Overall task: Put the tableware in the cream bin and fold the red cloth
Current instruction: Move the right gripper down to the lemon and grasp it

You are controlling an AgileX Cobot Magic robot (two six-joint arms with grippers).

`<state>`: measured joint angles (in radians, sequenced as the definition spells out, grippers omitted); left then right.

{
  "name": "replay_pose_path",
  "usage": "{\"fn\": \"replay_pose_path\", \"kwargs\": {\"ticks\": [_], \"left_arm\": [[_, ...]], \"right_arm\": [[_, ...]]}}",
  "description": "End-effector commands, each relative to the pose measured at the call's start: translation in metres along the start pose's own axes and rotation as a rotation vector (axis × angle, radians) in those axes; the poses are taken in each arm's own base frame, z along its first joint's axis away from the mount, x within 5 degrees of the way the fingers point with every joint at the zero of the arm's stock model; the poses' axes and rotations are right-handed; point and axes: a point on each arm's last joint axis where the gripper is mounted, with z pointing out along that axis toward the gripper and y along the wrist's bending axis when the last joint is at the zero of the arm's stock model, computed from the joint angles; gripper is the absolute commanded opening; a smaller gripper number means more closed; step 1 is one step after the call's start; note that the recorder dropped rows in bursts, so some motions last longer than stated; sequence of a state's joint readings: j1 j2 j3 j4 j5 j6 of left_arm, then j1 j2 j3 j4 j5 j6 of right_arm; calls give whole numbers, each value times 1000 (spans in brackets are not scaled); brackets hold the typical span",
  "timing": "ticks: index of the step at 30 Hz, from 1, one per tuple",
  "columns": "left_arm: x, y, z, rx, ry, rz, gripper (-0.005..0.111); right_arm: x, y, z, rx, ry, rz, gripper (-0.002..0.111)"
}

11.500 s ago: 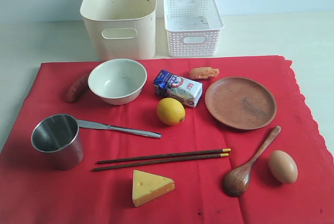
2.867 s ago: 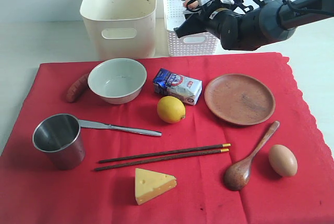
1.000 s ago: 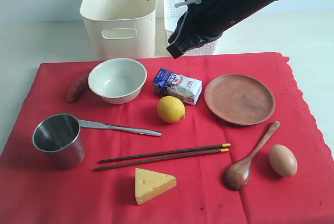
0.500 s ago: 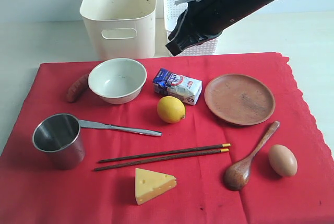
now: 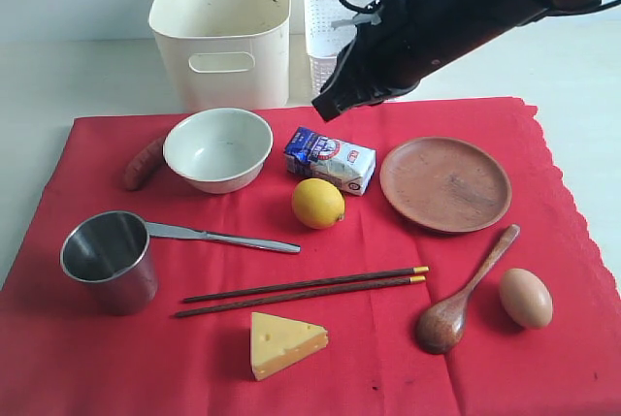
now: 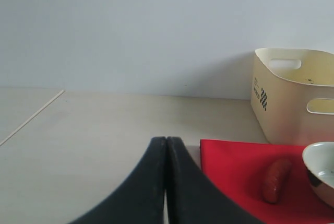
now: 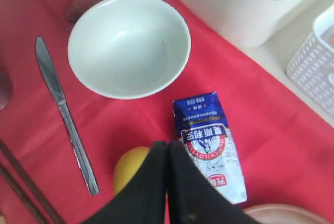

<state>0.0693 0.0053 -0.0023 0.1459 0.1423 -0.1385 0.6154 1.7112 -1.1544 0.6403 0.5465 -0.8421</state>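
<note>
None of the six pieces is in the bin (image 5: 221, 86) at 11 o'clock: bowl (image 5: 217, 149), cup (image 5: 109, 261), knife (image 5: 223, 239), chopsticks (image 5: 303, 290), spoon (image 5: 466, 290) and plate (image 5: 446, 185) lie on the unfolded cloth (image 5: 388, 368). The right pincer (image 5: 327, 106) and left pincer (image 6: 166, 182) are pressed together, empty.

red cloth (image 5: 543, 377): plain bright red. on it: cream bowl (image 5: 217, 149), shiny grey steel cup (image 5: 109, 266), brown wood plate (image 5: 446, 186), darker brown spoon (image 5: 441, 324), silver knife (image 5: 228, 239), dark chopsticks (image 5: 301, 291) w/ yellow tips, yellow lemon (image 5: 317, 205), yellow cheese (image 5: 281, 345), tan egg (image 5: 525, 298), red-brown sausage (image 5: 144, 164), milk carton (image 5: 332, 161) blue & white w/ red bits. behind cloth: cream bin (image 5: 233, 81) w/ small black checker mark, white perforated basket (image 7: 313, 51). desk (image 5: 582, 67) off-white.
</note>
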Motion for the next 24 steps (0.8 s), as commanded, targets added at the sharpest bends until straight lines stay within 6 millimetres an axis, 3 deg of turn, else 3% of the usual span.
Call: {"fn": "replay_pose_path", "kwargs": {"ticks": [1, 12, 18, 21, 24], "left_arm": [[0, 0, 0, -2, -5, 10, 0], [0, 0, 0, -2, -5, 10, 0], [0, 0, 0, -2, -5, 10, 0], [0, 0, 0, -2, -5, 10, 0], [0, 0, 0, -2, -5, 10, 0]], "right_arm": [[11, 3, -5, 26, -25, 37, 0], [34, 12, -12, 29, -13, 77, 0], [30, 36, -6, -15, -11, 7, 0], [28, 45, 0, -21, -14, -21, 7], [31, 44, 12, 1, -9, -13, 23]]}}
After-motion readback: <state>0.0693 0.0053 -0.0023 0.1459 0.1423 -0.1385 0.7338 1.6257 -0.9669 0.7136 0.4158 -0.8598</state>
